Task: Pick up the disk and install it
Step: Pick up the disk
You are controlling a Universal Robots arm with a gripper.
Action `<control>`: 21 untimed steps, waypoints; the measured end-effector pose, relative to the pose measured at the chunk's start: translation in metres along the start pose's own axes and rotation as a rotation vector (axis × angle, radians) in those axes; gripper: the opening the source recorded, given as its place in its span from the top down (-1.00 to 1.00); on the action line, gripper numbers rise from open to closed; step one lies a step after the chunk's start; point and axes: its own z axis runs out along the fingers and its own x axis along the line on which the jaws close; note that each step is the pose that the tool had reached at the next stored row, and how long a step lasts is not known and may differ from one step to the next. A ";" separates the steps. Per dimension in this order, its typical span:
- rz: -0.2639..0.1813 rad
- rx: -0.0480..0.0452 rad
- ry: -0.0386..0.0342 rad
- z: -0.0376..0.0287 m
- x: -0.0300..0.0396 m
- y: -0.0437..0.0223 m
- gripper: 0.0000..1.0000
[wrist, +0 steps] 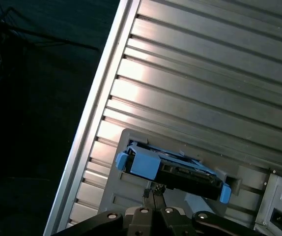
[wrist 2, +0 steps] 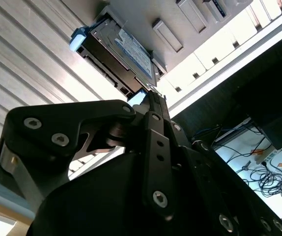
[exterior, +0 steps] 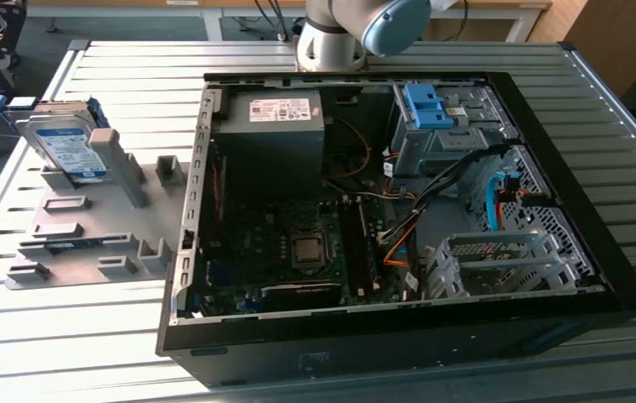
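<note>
Slatted metal tabletop (exterior: pixel 586 101) is carrying a grey fixture plate (exterior: pixel 83 227) near its edge on the exterior view's left, the disk (exterior: pixel 66 147) standing on edge at that plate's far corner. In the first wrist view the gripper (wrist: pixel 153 189) is pointing at the disk, fingers pinched together on nothing (its long axis is running across them). The tips are not touching it.

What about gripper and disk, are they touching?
Apart. In the exterior view the disk stands free in its holder, nothing on it; the first wrist view's gripper merely lines up with it.
</note>
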 end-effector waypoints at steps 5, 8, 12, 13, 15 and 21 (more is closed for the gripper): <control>-0.058 0.0007 0.0015 0.0002 0.0000 0.0000 0.79; -0.111 0.0014 0.0030 0.0003 0.0000 0.0000 0.79; -0.178 0.0023 0.0047 0.0006 0.0000 0.0000 0.79; -0.192 0.0025 0.0051 0.0006 0.0000 0.0000 0.79; -0.215 0.0028 0.0057 0.0006 0.0000 0.0000 0.79; -0.290 0.0038 0.0076 0.0006 0.0000 0.0000 0.79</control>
